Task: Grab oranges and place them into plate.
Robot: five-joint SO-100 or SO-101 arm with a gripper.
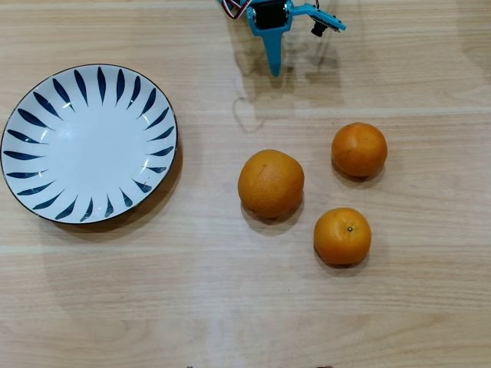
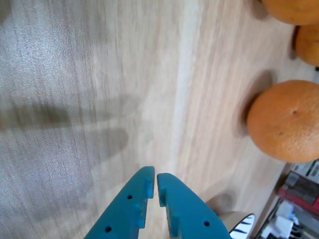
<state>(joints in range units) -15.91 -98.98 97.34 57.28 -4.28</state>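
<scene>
In the overhead view the white plate [image 1: 46, 92] with dark blue petal strokes lies at the left. Three oranges sit right of centre: a larger one [image 1: 271, 184] and two smaller ones [image 1: 359, 149] [image 1: 342, 236]. My blue gripper [image 1: 275, 67] hangs at the top centre, above the oranges and apart from them. In the wrist view its two fingers meet at the tips [image 2: 153, 178], shut with nothing between them, over bare wood. The larger orange [image 2: 286, 122] shows at the right edge, two others [image 2: 294, 10] [image 2: 310, 46] cut off at the top right, and a sliver of the plate [image 2: 244, 226] at the bottom.
The light wooden table [image 1: 230, 307] runs across the whole overhead view. Some clutter [image 2: 299, 194] shows beyond the table at the bottom right of the wrist view.
</scene>
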